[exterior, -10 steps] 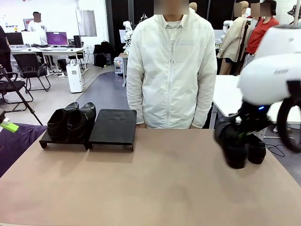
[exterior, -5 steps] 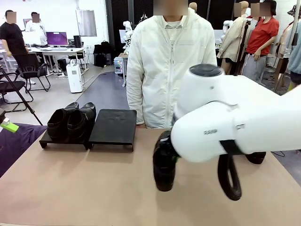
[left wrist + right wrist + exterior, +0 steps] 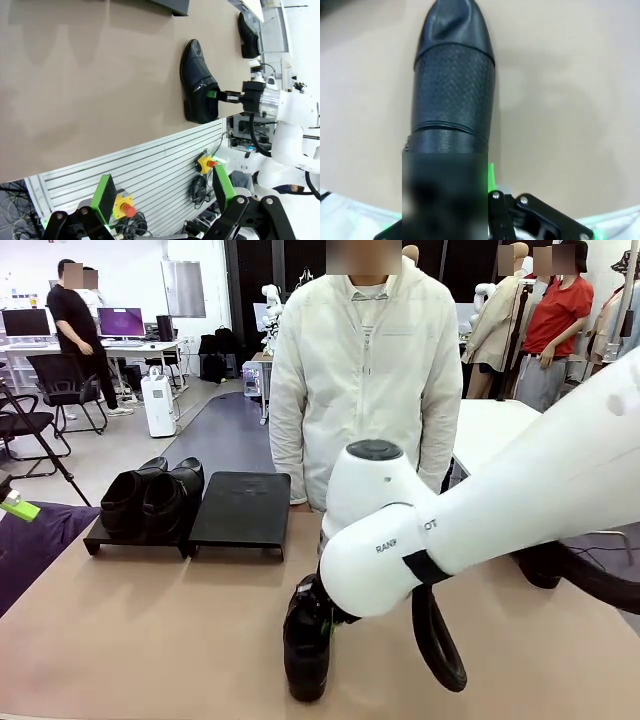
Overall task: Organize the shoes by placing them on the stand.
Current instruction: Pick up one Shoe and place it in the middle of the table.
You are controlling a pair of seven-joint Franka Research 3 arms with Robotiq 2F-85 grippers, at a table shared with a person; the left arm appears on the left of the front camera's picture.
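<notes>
From the front, a black dress shoe (image 3: 306,645) sits low at the near middle of the tan worktop (image 3: 150,620), and the right arm's white wrist masks the grip. The left wrist view settles it: the right arm's fingers (image 3: 213,93) are clamped at that shoe's heel opening, and another shoe (image 3: 248,34) lies beyond it. The left arm's fingers (image 3: 223,186) stand wide apart, holding nothing, off the worktop's edge. Two shoes (image 3: 150,498) fill the left panel of the stand (image 3: 240,508). A person in a white jacket (image 3: 365,390) stands opposite, with office desks and monitors behind
</notes>
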